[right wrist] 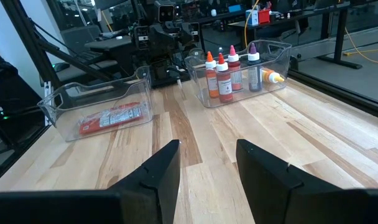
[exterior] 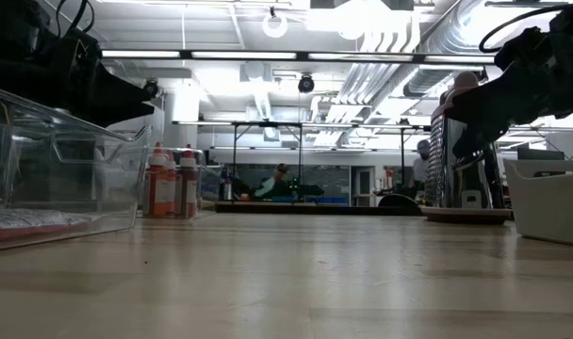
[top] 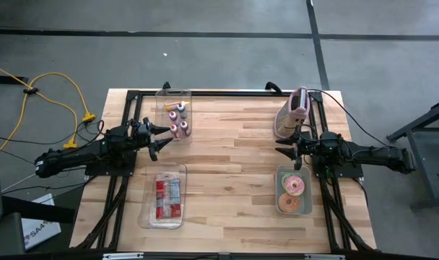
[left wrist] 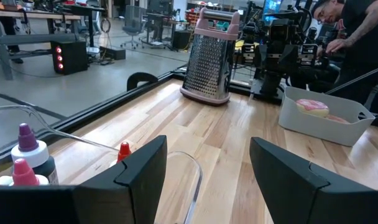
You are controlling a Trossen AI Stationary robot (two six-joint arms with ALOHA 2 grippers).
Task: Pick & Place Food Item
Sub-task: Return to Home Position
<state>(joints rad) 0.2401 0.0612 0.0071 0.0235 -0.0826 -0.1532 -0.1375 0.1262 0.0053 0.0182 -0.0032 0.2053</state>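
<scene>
A pink-iced donut and an orange-brown donut lie in a grey tub point(top: 279, 173) at the right; one donut point(left wrist: 312, 107) shows above the tub's rim in the left wrist view. A red-and-white food packet point(top: 167, 198) lies flat in a clear bin point(top: 145, 217) at the near left, and the same packet point(right wrist: 111, 117) shows in the right wrist view. My left gripper point(top: 160, 141) hovers open at the table's left edge, beside a bin of bottles. My right gripper point(top: 287, 154) hovers open at the right, just behind the donut tub. Neither holds anything.
A clear bin of small sauce bottles point(top: 177, 119) stands at the far left. A pink-topped metal grater point(top: 293, 115) stands upright at the far right. Bare wooden tabletop point(top: 230, 173) lies between the arms. A person point(left wrist: 357, 31) stands beyond the table's right side.
</scene>
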